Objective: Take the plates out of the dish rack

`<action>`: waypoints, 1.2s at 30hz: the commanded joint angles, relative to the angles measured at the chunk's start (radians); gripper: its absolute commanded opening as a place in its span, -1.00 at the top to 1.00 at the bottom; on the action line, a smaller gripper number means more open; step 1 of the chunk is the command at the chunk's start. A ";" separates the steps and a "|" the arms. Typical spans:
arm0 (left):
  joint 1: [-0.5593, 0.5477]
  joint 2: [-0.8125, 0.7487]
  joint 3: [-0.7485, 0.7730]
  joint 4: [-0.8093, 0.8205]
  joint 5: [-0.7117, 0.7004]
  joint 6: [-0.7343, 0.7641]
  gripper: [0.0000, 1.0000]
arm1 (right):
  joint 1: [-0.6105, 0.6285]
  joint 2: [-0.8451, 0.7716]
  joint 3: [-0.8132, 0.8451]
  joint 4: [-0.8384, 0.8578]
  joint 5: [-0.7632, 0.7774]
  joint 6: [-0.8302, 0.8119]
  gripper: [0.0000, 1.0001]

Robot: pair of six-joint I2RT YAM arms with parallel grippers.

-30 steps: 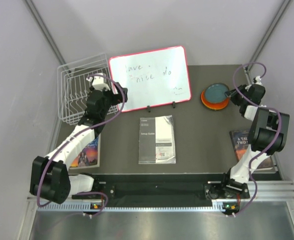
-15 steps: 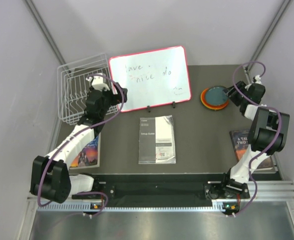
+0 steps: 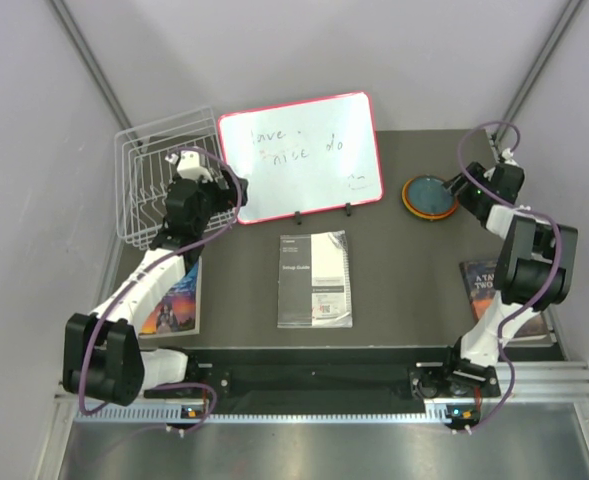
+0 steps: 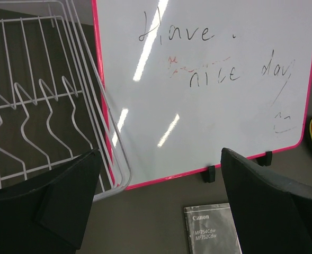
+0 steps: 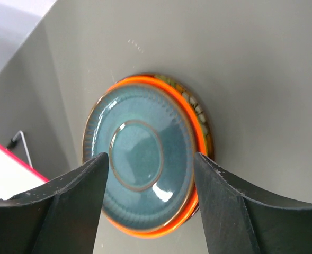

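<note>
The left arm reaches forward beside the dish rack (image 3: 134, 190) and whiteboard (image 3: 304, 155), with the left gripper (image 4: 160, 159) spread and holding nothing. The right arm stretches over the stacked plates (image 3: 430, 195) on the table, teal on orange, with the right gripper (image 5: 151, 159) spread.

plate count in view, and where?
3, stacked right of the red-framed whiteboard: dark teal round plate on top, orange plate beneath, greenish plate rim lowest. More may hide underneath.
</note>
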 commanded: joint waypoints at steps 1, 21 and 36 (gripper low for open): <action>0.016 -0.048 0.005 -0.017 0.007 0.014 -0.98 | 0.068 -0.164 0.004 -0.053 0.051 -0.078 -0.33; 0.015 -0.298 -0.120 -0.040 -0.156 0.092 -0.98 | 0.598 -0.673 -0.349 0.054 0.574 -0.392 -0.47; 0.015 -0.334 -0.117 -0.087 -0.175 0.089 -0.98 | 0.627 -0.737 -0.509 0.274 0.754 -0.458 -0.52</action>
